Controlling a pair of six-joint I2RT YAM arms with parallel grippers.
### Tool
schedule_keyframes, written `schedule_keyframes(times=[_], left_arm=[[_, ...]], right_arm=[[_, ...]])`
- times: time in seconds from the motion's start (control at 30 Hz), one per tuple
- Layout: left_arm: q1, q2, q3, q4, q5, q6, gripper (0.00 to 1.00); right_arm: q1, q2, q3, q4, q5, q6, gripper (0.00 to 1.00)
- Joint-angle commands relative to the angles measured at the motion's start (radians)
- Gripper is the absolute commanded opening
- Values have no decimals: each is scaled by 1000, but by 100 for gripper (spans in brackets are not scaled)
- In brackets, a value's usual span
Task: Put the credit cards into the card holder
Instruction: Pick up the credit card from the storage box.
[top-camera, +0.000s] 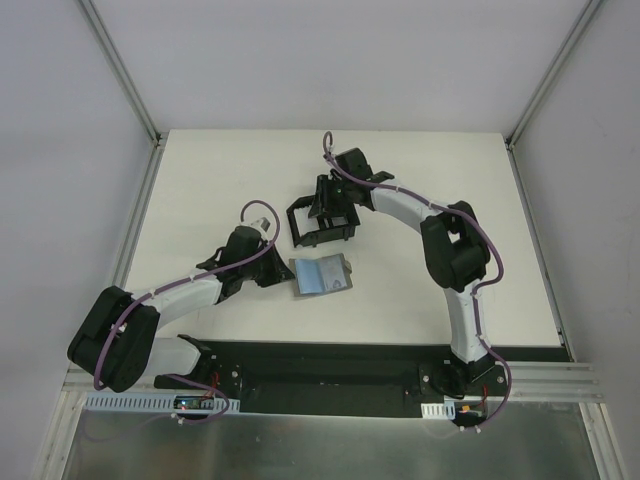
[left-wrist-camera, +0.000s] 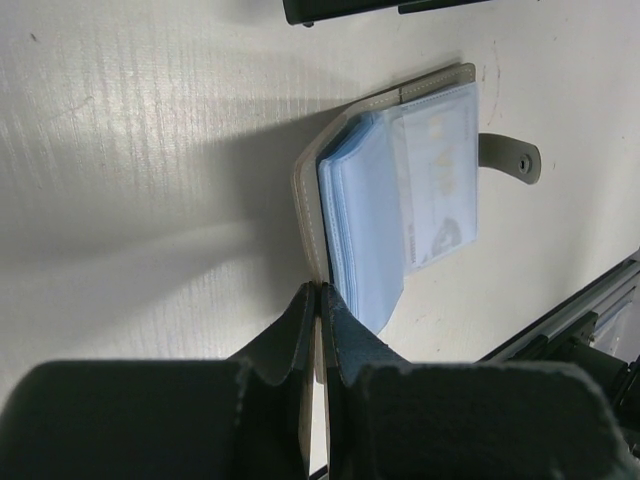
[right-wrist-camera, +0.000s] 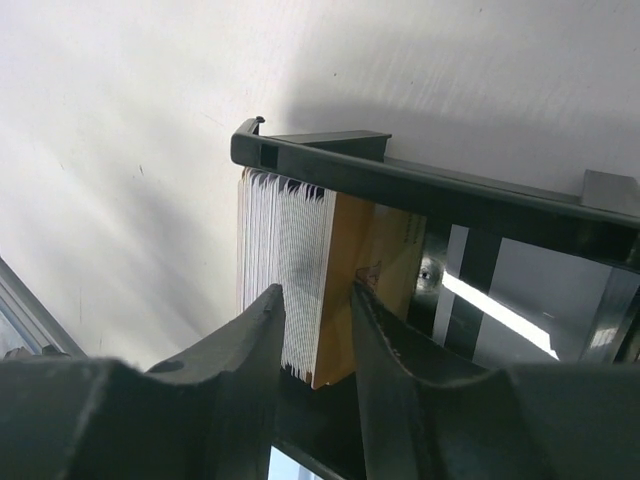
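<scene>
The grey card holder (top-camera: 322, 275) lies open on the table, its pale blue sleeves (left-wrist-camera: 365, 220) fanned out. A whitish card (left-wrist-camera: 440, 170) sits in one clear sleeve. My left gripper (left-wrist-camera: 318, 288) is shut on the left edge of the holder's grey cover. The credit cards (right-wrist-camera: 290, 250) stand on edge as a stack in the black tray (right-wrist-camera: 400, 180), with a gold-yellow card (right-wrist-camera: 385, 260) on the stack's right face. My right gripper (right-wrist-camera: 315, 290) is partly open astride the stack's near end. Its right finger lies against the gold card and its left finger among the whitish ones.
The black tray (top-camera: 297, 225) stands just beyond the card holder, under my right gripper (top-camera: 325, 208). My left gripper (top-camera: 283, 272) is at the holder's left side. The holder's closing tab (left-wrist-camera: 510, 158) sticks out flat. A metal rail (left-wrist-camera: 590, 310) runs along the table's near edge.
</scene>
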Motion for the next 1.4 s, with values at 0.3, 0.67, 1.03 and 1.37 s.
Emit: schedule_keyframes(times=[0.3, 0.67, 1.03, 1.37], left_arm=[[12, 8, 3, 1, 28, 30, 0], [14, 21, 10, 1, 33, 33, 0], [14, 31, 10, 4, 34, 34, 0], [15, 26, 4, 4, 33, 34, 0]], right_arm=[[-9, -49, 6, 22, -7, 6, 12], [-14, -61, 2, -1, 75, -24, 3], [24, 16, 55, -67, 101, -53, 3], [38, 56, 107, -124, 140, -79, 8]])
